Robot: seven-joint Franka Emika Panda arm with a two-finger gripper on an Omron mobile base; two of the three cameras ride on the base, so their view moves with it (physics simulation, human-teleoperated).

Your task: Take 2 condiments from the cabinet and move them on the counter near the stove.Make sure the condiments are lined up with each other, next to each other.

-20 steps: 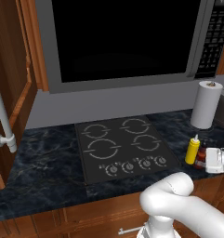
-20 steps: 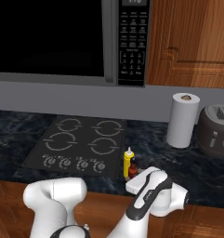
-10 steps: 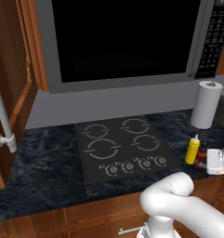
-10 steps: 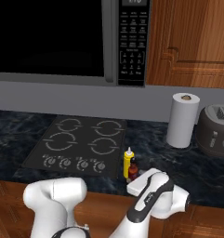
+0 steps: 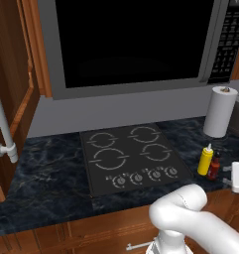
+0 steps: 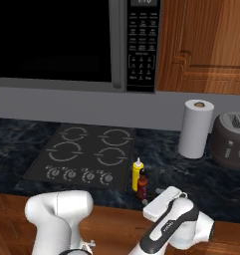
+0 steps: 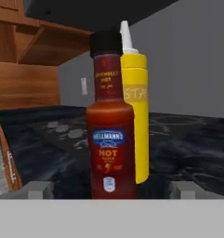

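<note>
Bottles stand upright near the tabletop's front edge: rigid, light, tippy red sauce bottle touching yellow squeeze bottle; grasp mid-body. Gripper spread, empty.

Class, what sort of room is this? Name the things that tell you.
A home kitchen, rendered: a black cooktop set in a dark stone counter, a microwave above it, and a toaster beside a paper towel roll.

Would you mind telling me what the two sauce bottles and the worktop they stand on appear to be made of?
The yellow squeeze bottle looks like matte soft plastic: opaque, with a white pointed nozzle. The dark red sauce bottle seems glossy glass or clear plastic, black-capped, with a printed label. The dark marbled counter looks like polished veined stone.
</note>
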